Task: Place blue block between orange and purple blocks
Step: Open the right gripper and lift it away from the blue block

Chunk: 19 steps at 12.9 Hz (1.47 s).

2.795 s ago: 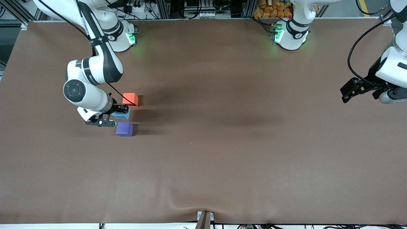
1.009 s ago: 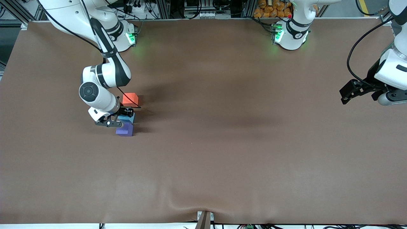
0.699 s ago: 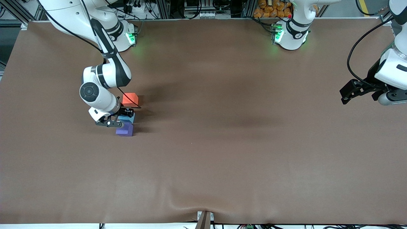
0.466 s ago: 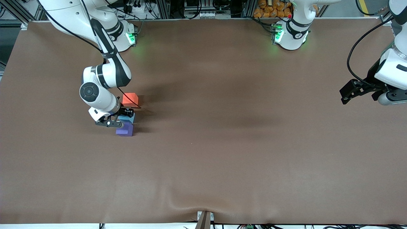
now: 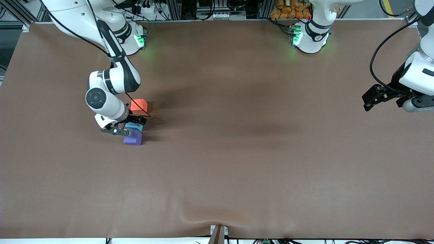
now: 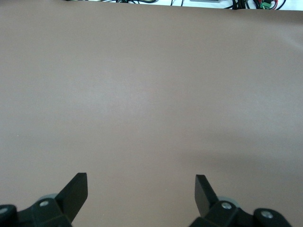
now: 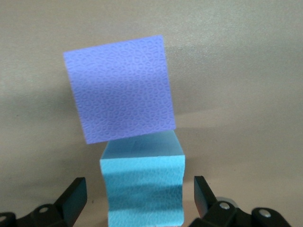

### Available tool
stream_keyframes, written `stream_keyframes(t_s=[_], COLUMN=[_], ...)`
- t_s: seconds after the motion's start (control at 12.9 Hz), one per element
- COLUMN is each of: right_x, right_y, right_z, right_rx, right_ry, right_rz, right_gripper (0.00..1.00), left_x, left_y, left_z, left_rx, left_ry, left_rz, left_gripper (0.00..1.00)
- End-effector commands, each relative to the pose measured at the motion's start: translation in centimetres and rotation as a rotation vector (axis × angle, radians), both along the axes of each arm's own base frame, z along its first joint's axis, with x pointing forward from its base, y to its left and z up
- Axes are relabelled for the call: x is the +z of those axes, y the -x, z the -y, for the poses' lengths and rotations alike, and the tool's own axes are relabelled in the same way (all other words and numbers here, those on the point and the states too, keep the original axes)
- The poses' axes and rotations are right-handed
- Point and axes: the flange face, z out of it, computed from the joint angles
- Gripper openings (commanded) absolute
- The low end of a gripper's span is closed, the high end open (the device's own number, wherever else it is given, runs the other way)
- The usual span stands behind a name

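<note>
The blue block [image 5: 135, 127] rests on the table between the orange block [image 5: 138, 106] and the purple block [image 5: 133, 138]. It lies up against the purple one, which is nearer the front camera. My right gripper [image 5: 128, 125] is low around the blue block [image 7: 144, 189], open, with a gap between each finger [image 7: 75, 195] and the block's sides. The purple block [image 7: 122, 87] fills the middle of the right wrist view. My left gripper [image 5: 366, 103] waits open over bare table at the left arm's end; the left wrist view shows its gripper [image 6: 141, 189] holding nothing.
A brown cloth [image 5: 237, 152] covers the whole table, with a slight wrinkle near its front edge [image 5: 217, 220]. The two arm bases [image 5: 310, 37] stand along the table's back edge. Nothing else lies on the cloth.
My right gripper carried the blue block in between the orange and purple blocks, then opened and let go of it. The left arm has not moved.
</note>
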Motion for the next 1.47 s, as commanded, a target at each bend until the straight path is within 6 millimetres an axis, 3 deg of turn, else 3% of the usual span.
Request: stream_keyframes(t_s=[0.0,0.16,0.39,0.62,0.85,1.01,1.09,1.4], right_x=[7.1,12.8,20.8,27.1,33.4,36.4,37.4,37.8], right_y=[-2.4,-4.6,-7.1,-7.8,-6.3,-4.8,-4.3,-3.8], right_z=[-1.4,-2.1,-0.1,4.3,9.3,11.1,10.9,11.0], right_rx=[-0.007,-0.002,-0.022,-0.026,0.005,0.047,0.05,0.066], right_ry=[-0.002,0.002,-0.01,-0.051,-0.074,-0.076,-0.077,-0.038], right_rz=[-0.06,-0.113,-0.117,-0.083,0.019,0.064,0.081,0.092], right_gripper=[1.0,1.0,1.0,1.0,1.0,1.0,1.0,1.0], left_x=[0.9,1.0,0.8,0.8,1.1,1.5,2.2,2.3], left_y=[0.3,0.1,0.0,0.1,0.5,1.2,1.7,3.3], left_z=[-0.3,-0.4,-0.3,0.3,0.5,0.4,0.4,3.5], left_rx=[-0.017,-0.013,-0.015,-0.026,-0.033,-0.029,-0.028,-0.061], left_ry=[0.008,0.009,0.005,0.005,0.005,0.001,0.004,0.001], left_rz=[0.014,0.017,0.016,0.014,0.012,-0.008,-0.008,-0.052], left_gripper=[1.0,1.0,1.0,1.0,1.0,1.0,1.0,1.0])
